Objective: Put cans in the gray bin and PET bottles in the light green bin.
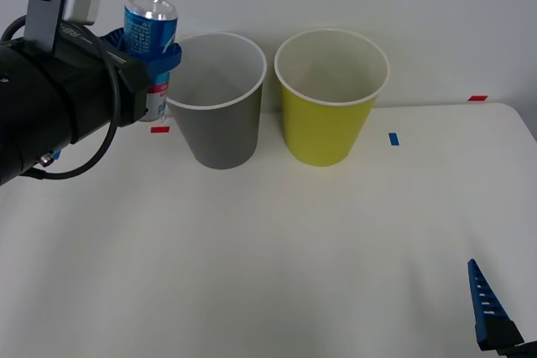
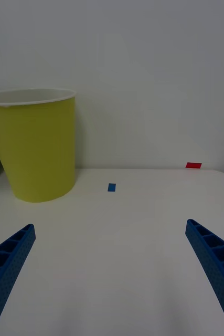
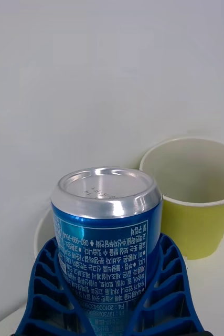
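Note:
A slim blue can [image 1: 151, 31] with a silver top is held upright in the air, my left gripper [image 1: 161, 58] shut on it, just left of the gray bin [image 1: 218, 98] and higher than its rim. In the left wrist view the can [image 3: 106, 236] sits between the blue fingers [image 3: 169, 283], with the gray bin's white rim [image 3: 40, 233] behind it. The light green bin [image 1: 329, 98] stands to the right of the gray one. My right gripper [image 2: 112, 273] is open, low over the table's near right; one fingertip [image 1: 487, 308] pokes into the front view. No PET bottles are in view.
Both bins stand at the back of the white table [image 1: 277, 241], close to the wall. The light green bin [image 2: 35, 144] stands ahead of the right gripper, off to one side. Small tape marks lie on the table: red [image 1: 159, 130], blue [image 1: 393, 138], red [image 1: 477, 98].

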`<state>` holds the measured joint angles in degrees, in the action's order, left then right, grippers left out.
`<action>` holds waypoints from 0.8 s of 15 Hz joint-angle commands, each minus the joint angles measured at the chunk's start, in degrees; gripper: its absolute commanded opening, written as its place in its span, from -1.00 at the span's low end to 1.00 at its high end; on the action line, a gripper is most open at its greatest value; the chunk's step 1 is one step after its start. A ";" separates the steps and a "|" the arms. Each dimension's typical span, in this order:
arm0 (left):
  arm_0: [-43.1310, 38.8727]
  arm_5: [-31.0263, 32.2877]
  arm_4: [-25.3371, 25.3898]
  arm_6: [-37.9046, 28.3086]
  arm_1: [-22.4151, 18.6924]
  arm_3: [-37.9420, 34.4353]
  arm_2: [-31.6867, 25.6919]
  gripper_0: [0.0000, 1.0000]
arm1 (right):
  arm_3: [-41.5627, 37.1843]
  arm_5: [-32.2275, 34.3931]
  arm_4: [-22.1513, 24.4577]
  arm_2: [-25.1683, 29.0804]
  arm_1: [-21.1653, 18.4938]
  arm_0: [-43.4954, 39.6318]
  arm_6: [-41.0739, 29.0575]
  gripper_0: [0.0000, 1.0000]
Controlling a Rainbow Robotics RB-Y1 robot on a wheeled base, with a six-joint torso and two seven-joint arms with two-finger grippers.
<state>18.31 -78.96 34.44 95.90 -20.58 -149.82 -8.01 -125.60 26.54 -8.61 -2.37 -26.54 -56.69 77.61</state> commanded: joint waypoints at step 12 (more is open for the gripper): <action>19.75 17.43 3.00 -0.89 -0.42 31.61 1.15 -1.00 | 0.00 0.00 0.00 0.00 0.00 0.00 0.00 1.00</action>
<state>37.06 -64.38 37.43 95.06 -21.00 -121.00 -8.27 -125.60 26.54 -8.61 -2.37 -26.54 -56.69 77.61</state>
